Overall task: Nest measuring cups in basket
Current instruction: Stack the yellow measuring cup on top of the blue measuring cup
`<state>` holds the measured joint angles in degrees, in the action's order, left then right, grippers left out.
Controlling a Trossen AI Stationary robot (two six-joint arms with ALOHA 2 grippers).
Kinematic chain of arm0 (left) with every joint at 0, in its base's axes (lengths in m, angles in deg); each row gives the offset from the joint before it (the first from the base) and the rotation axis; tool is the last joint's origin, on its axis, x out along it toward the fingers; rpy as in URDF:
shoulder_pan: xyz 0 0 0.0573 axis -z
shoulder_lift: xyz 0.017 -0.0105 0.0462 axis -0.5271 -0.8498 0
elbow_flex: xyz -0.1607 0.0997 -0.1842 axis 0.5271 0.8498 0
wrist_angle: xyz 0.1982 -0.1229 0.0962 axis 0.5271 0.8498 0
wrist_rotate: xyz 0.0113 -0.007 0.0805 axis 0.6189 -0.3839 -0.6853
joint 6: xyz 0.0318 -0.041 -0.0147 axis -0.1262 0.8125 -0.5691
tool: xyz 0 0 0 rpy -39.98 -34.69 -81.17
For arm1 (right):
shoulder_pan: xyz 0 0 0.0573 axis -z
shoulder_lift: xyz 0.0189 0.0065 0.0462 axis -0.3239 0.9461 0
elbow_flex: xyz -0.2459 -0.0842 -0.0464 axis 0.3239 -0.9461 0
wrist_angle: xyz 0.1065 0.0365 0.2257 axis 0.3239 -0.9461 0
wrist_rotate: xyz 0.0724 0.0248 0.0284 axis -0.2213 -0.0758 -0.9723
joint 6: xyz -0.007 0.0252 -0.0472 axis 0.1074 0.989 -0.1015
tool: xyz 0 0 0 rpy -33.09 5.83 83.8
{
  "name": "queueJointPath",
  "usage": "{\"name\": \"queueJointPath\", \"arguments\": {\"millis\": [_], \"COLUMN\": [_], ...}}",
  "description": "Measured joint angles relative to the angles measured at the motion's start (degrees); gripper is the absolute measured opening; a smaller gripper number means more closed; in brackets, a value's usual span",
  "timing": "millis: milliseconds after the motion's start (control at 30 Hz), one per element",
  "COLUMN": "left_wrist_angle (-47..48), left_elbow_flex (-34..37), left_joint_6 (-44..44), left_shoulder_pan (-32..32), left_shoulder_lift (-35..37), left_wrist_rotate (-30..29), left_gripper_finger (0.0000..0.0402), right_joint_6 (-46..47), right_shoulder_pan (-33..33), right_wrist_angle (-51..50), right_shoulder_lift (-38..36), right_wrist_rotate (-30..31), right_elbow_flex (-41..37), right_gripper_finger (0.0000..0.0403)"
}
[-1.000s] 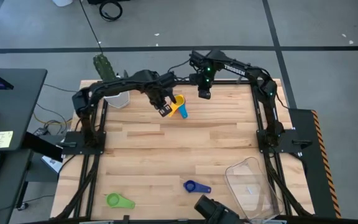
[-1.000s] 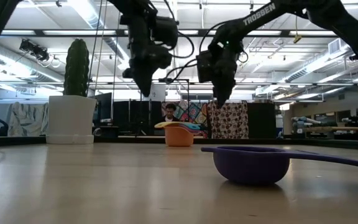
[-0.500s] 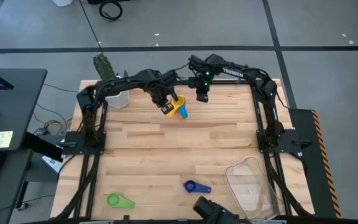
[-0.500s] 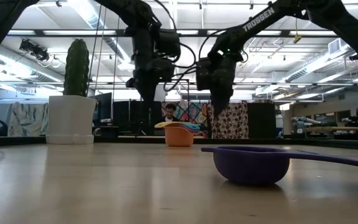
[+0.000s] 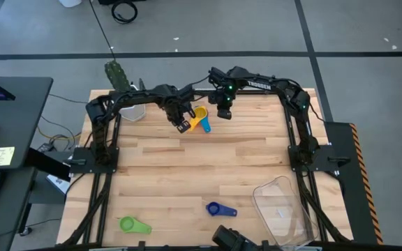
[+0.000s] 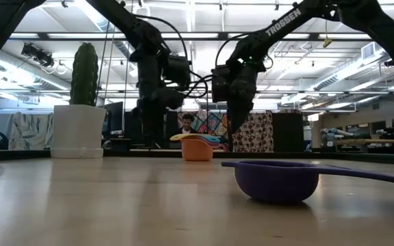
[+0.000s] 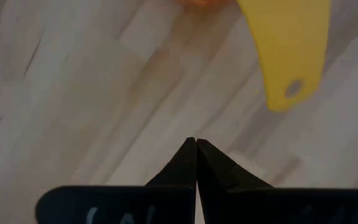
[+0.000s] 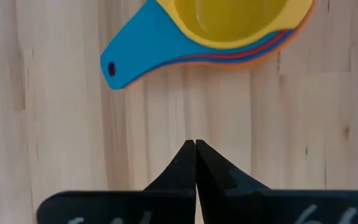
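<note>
Around the workspace
A tall green cactus [image 6: 85, 65] stands in a white pot [image 6: 78, 130] at the wooden table [image 5: 187, 174]'s far left corner; a black desk [image 5: 9, 125] sits alongside.

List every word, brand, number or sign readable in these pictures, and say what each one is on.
"TROSSEN": white letters on the right arm, also seen from above.
Yellow sticky note on the desk: writing too small to read.
Nothing else is readable.

Pale wood-plank table [image 5: 187, 167], smooth glossy plastic measuring cups [image 8: 229, 25], clear plastic basket [image 5: 285, 206]
</note>
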<state>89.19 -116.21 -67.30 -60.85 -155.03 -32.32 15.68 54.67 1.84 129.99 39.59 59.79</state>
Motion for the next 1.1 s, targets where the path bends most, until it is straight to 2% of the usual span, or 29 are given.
{"name": "queueJointPath", "arguments": {"millis": [267,800,1100], "left_wrist_angle": [-10.9,-15.9,-19.4], "left_elbow_flex": [2.5,2.5,2.5], "left_joint_6": [0.3,-1.6,-1.6], "left_shoulder_pan": [0.7,3.0,5.0], "left_shoulder_lift": [0.0,0.0,0.0], "left_wrist_rotate": [0.0,4.8,6.7], "left_gripper_finger": [0.0004,0.0004,0.0004], "right_joint_6": [2.7,6.0,5.9], "right_shoulder_pan": [-1.4,-4.1,-5.6], "right_wrist_angle": [4.7,9.7,12.9], "right_shoulder_lift": [0.0,0.0,0.0], "right_wrist_rotate": [0.8,2.3,1.0], "right_elbow_flex": [0.0,-5.6,-5.8], "right_gripper_finger": [0.0003,0.0004,0.0004]}}
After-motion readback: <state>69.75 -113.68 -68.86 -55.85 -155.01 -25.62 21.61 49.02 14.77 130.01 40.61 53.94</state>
